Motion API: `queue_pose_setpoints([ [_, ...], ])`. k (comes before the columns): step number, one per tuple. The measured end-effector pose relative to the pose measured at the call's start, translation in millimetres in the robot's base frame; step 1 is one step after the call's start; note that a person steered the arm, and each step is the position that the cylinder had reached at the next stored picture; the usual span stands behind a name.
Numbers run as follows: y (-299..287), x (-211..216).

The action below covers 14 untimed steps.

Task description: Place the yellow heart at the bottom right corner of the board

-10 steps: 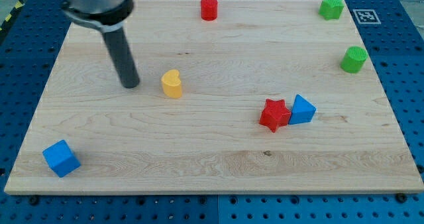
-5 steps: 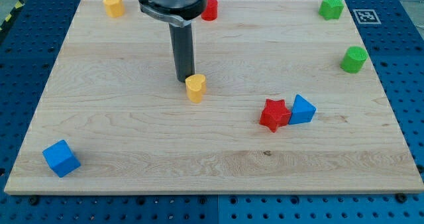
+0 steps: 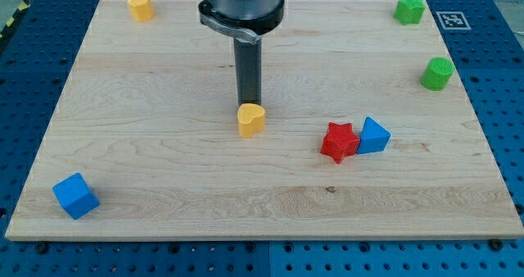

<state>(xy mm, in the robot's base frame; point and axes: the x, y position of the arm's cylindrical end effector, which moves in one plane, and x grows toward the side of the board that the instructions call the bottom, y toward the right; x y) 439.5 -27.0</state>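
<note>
- Yellow heart (image 3: pixel 251 119) sits near the middle of the wooden board (image 3: pixel 164 170), a little left of centre, well away from the near right corner.
- Just behind it, on its far side, the dark rod comes straight down; its tip (image 3: pixel 248 105) is touching or all but touching the heart's far edge.
- No jaws to speak of: the arm ends in that plain rod, so nothing opens or closes.
- To the right of the heart and slightly nearer lies a red star (image 3: pixel 339 141), with a blue block (image 3: pixel 373 135) of triangular look pressed against its right side.
- A blue cube (image 3: pixel 75 195) rests near the near left corner, well apart from everything else.
- Far left, close to the far edge, stands a second yellow block (image 3: pixel 140 6); its shape is hard to make out.
- On the far right, a green star (image 3: pixel 409 8) sits by the far corner, and a green cylinder (image 3: pixel 438 73) stands nearer along the right edge.
- A blue perforated table (image 3: pixel 499 80) surrounds the board.
</note>
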Motion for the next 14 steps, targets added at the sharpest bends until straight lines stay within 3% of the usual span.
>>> queue_pose_setpoints([
  [2, 1, 19],
  [6, -2, 105],
  [9, -9, 125],
  [14, 120, 125],
])
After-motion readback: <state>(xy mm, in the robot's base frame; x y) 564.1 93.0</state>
